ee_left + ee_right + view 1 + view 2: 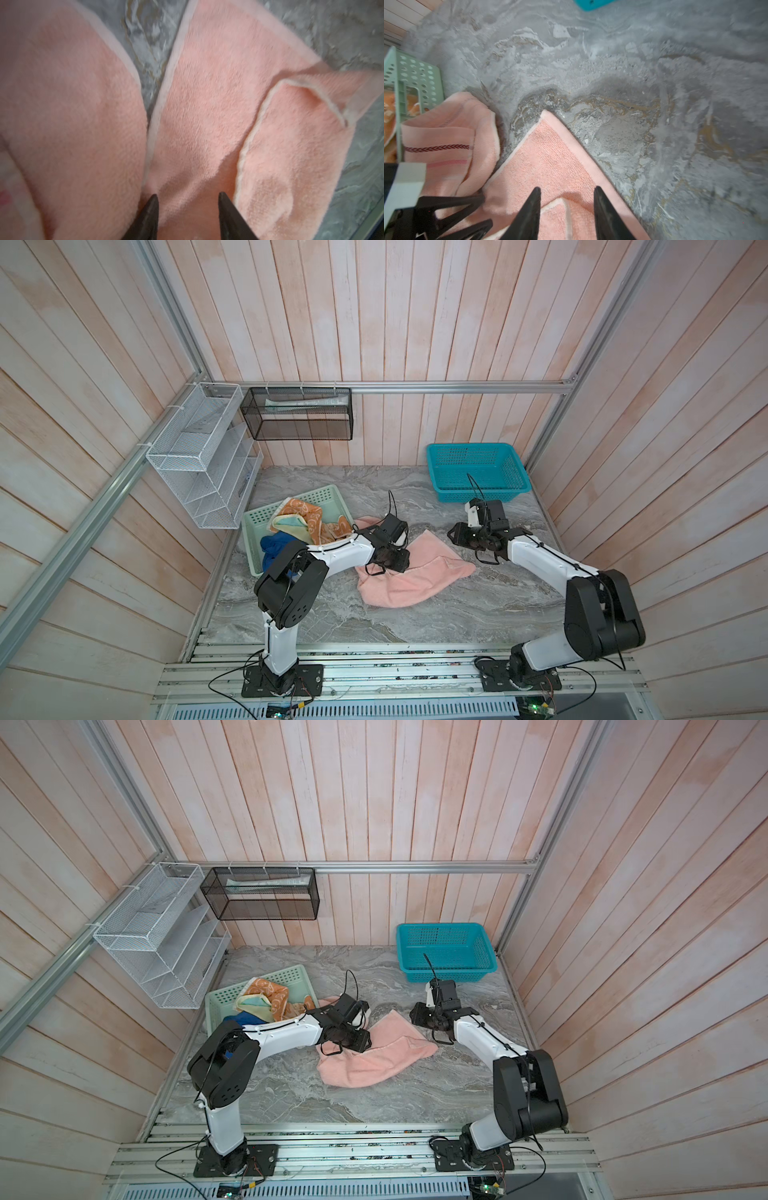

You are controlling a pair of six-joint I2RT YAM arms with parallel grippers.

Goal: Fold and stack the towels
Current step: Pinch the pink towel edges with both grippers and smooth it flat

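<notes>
Teal basket (478, 466) back right, mint basket (252, 539) left, marble table (415, 614); white rack (199, 456), black mesh bin (297, 414) wall-hung.

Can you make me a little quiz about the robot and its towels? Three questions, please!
1. Where does the salmon-pink terry towel lie?
2. Which holder has the orange-and-cream patterned towel in it? A: teal plastic basket. B: mint-green plastic basket. C: white wire rack.
3. True or false: both grippers are clamped shut on the pink towel.

Key
1. Rumpled and unfolded on the grey marbled tabletop, between the two arms.
2. B, the mint-green plastic basket.
3. False: the left gripper and the right gripper are both above that towel with jaws apart.
</notes>
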